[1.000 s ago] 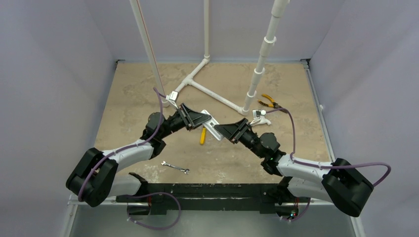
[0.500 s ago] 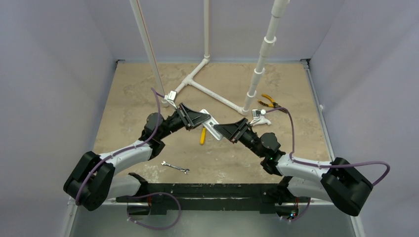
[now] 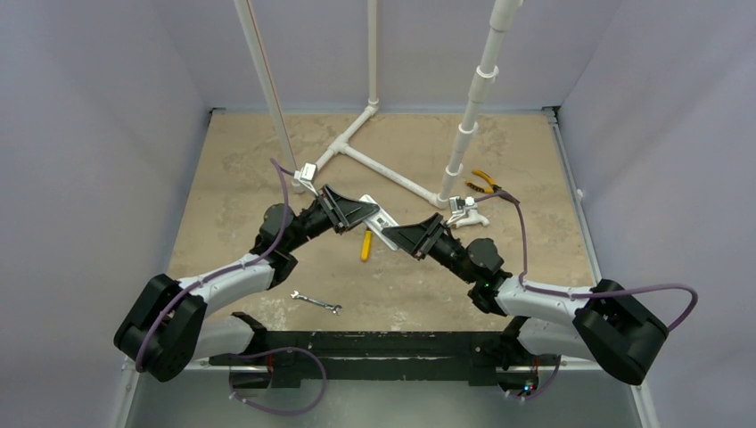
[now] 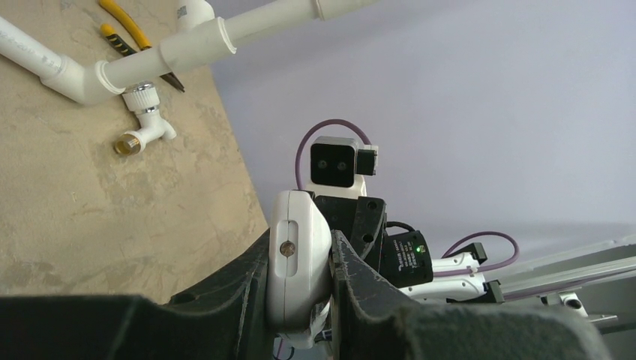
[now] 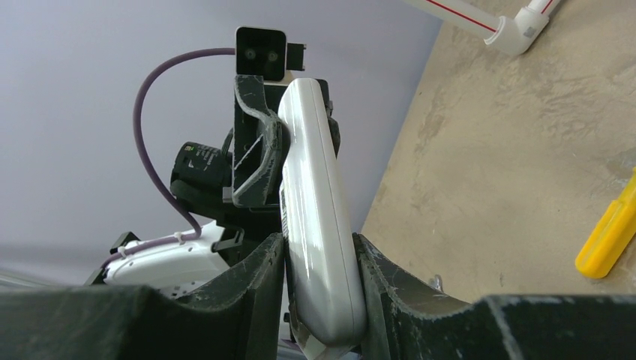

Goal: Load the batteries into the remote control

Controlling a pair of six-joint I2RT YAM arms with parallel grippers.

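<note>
The white remote control [image 3: 378,222] hangs above the middle of the table, held at both ends. My left gripper [image 3: 360,212] is shut on its far-left end, and the left wrist view shows that end [image 4: 297,259] pinched between the dark fingers [image 4: 360,289]. My right gripper [image 3: 400,237] is shut on the near-right end. In the right wrist view the remote's smooth body [image 5: 315,202] runs up from between my right gripper's [image 5: 319,281] jaws to the other arm. The batteries are out of view.
A yellow screwdriver handle [image 3: 365,245] lies under the remote and shows as a yellow screwdriver handle [image 5: 609,236] on the right. A silver wrench [image 3: 316,302] lies near the front. White pipes [image 3: 392,174] with a tap [image 4: 146,127] and yellow pliers [image 3: 486,183] sit at the back.
Both arms have shifted very slightly, the right arm's base link moving a little left. The remote stays held between both grippers in about the same place.
</note>
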